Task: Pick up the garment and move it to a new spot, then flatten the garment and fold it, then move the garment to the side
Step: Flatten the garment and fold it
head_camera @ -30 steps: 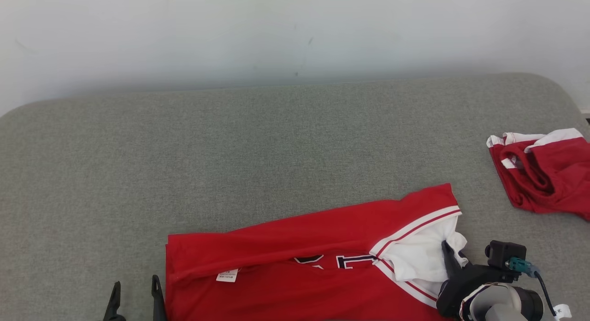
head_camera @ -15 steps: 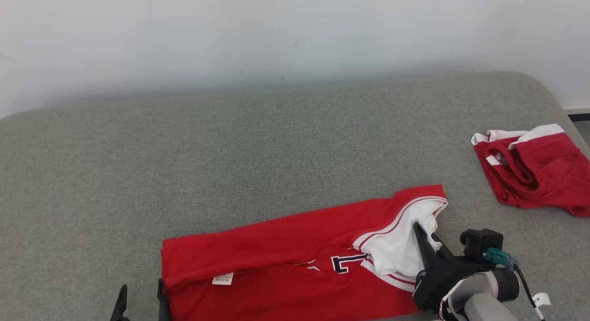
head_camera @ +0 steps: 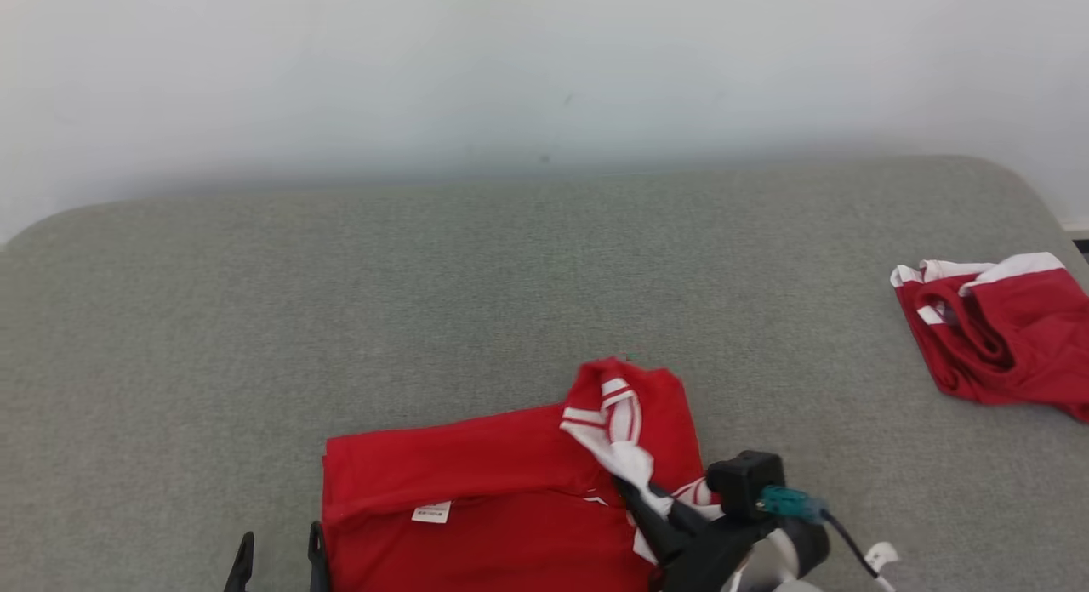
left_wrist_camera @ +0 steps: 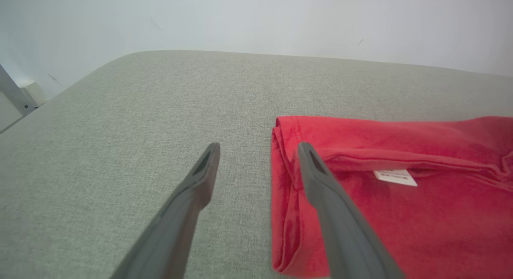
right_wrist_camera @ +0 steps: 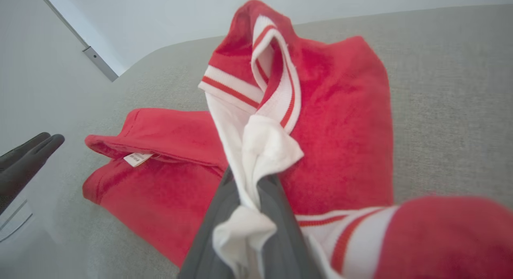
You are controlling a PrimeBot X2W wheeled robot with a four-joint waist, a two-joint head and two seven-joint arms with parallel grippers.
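Garment (head_camera: 476, 490): red jersey with white striped trim, on the near side of the grey upholstered surface (head_camera: 425, 277). Its lower part is cut off by the head view's bottom edge, and its lettering is mostly hidden under the doubled-over right end.
Right gripper (right_wrist_camera: 250, 191): clamped on white sleeve fabric, tips buried in it.
Left gripper (left_wrist_camera: 258, 150): jaws apart, one finger over the garment's left hem; contact unclear.
Second red garment (head_camera: 995, 337): crumpled, far right, partly cut off.
White wall (head_camera: 510, 65): behind the surface.

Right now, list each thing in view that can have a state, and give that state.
jersey, partly folded, right end lifted.
right gripper, shut on the jersey's white cloth.
left gripper, open, at the jersey's left edge.
second red garment, bunched, lying apart at the right.
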